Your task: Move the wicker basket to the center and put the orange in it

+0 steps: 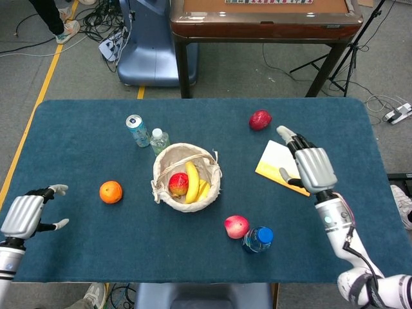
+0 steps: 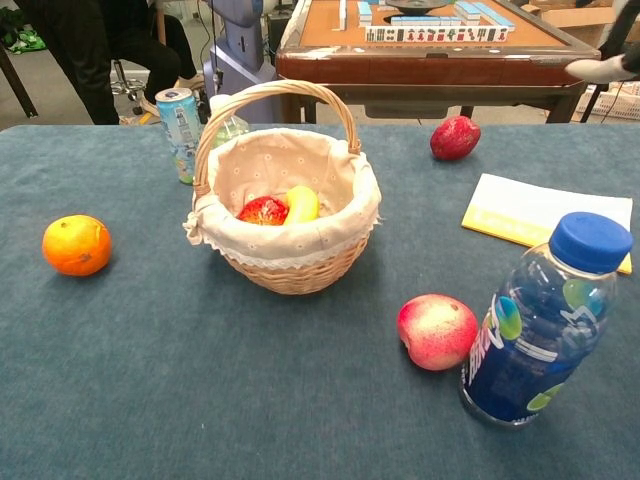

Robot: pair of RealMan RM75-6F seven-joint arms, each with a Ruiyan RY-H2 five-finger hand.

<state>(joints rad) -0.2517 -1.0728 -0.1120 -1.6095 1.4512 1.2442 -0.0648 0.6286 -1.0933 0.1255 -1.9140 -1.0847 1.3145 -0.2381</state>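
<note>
The wicker basket (image 1: 187, 196) (image 2: 290, 270) stands near the middle of the blue table, lined with white cloth, holding a red apple and a banana. The orange (image 1: 111, 192) (image 2: 77, 245) lies on the cloth left of it, apart from the basket. My right hand (image 1: 309, 165) hovers open over the yellow-and-white booklet (image 1: 286, 175), far right of the basket; only a fingertip (image 2: 600, 68) shows in the chest view. At the table's left edge my left hand (image 1: 27, 214) is open, a short way left of the orange.
A drink can (image 1: 137, 130) and a small bottle (image 1: 159, 139) stand behind the basket. A red fruit (image 1: 260, 120) lies at the back. A pinkish apple (image 1: 236, 226) and a blue-capped bottle (image 1: 258, 239) sit front right of the basket. A wooden table (image 1: 264, 19) stands beyond.
</note>
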